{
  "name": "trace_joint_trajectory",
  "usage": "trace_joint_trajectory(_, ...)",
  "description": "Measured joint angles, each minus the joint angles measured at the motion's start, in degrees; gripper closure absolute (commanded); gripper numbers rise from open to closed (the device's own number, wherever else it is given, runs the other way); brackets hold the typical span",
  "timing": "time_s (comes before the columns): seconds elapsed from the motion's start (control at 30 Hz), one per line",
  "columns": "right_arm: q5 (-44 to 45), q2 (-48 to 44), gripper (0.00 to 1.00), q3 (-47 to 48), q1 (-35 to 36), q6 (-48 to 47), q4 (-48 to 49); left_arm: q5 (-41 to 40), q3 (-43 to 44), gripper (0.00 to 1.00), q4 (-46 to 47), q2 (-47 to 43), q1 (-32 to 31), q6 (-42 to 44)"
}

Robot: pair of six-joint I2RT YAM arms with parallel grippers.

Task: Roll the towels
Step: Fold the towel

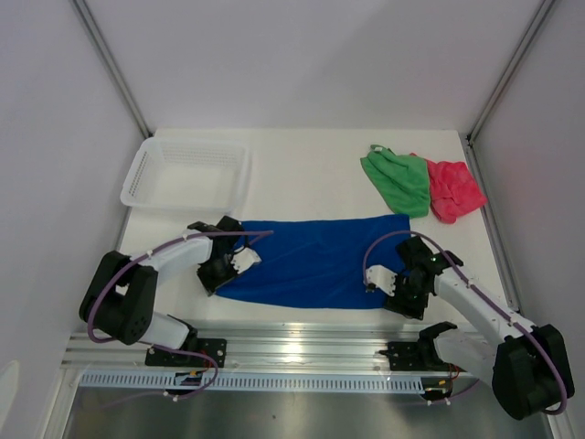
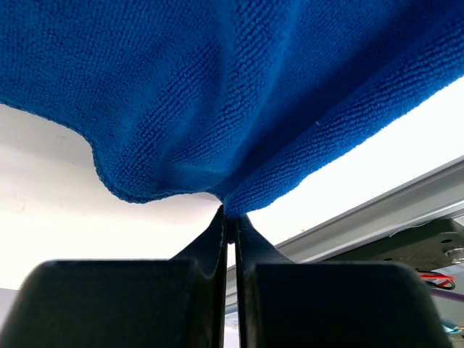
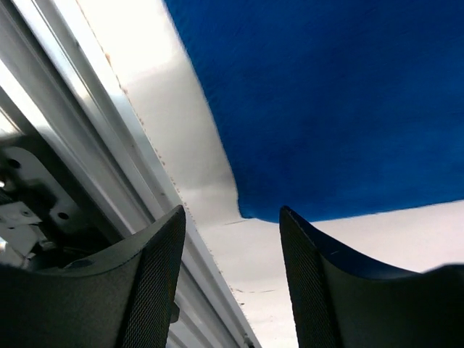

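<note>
Surface: white table (image 1: 302,174) inside pale walls, with a metal rail (image 1: 302,347) along its near edge.
Blue towel (image 1: 311,261): spread flat at the centre of the table, long side running left to right, between the two arms.
Left gripper (image 2: 230,217): clenched on the blue towel's left edge near its near corner. The cloth puckers into folds where the fingertips pinch it and is raised slightly off the table there.
Right gripper (image 3: 232,217): jaws released and wide apart, low over the table at the blue towel's near right corner. That corner lies just beyond the gap, and nothing is held.
Green towel (image 1: 398,180): crumpled at the far right of the table, right next to the blue towel's far right corner.
Pink-red towel (image 1: 454,189): crumpled just right of the green towel, touching it.
Basket (image 1: 187,174): white mesh, at the far left corner.
</note>
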Motion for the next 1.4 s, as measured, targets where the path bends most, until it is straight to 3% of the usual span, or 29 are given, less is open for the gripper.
trace_joint_trajectory(0.17,5.1,0.1,0.46,-5.3,1.0,-1.5,5.0,0.0,0.1,0.98,0.0,0.0,0.0,0.0)
trace_joint_trajectory(0.4,9.3,-2.6,0.58,-6.8,1.6,-1.7,10.5,0.0,0.7,0.98,-0.3,0.0,0.0,-0.2)
trace_joint_trajectory(0.67,11.2,-3.3,1.0,-8.2,1.8,-2.2,14.7,0.0,1.3,0.99,-0.9,0.0,0.0,-0.2)
trace_joint_trajectory(0.77,11.1,-3.2,1.0,-7.8,1.9,-2.8,13.8,0.1,1.9,0.99,-1.5,-0.1,0.0,0.0)
trace_joint_trajectory(0.93,8.1,-2.9,1.0,-3.4,1.9,-4.6,3.3,1.0,1.9,0.99,-4.5,-2.5,0.0,1.4)
trace_joint_trajectory(1.2,2.5,-2.2,1.0,9.3,2.0,-6.4,-11.2,6.0,2.2,0.99,-13.4,-9.7,-1.0,4.8)
trace_joint_trajectory(1.4,0.8,-1.9,1.0,12.4,2.0,-6.8,-16.7,9.0,2.5,0.99,-20.3,-15.5,-2.0,8.3)
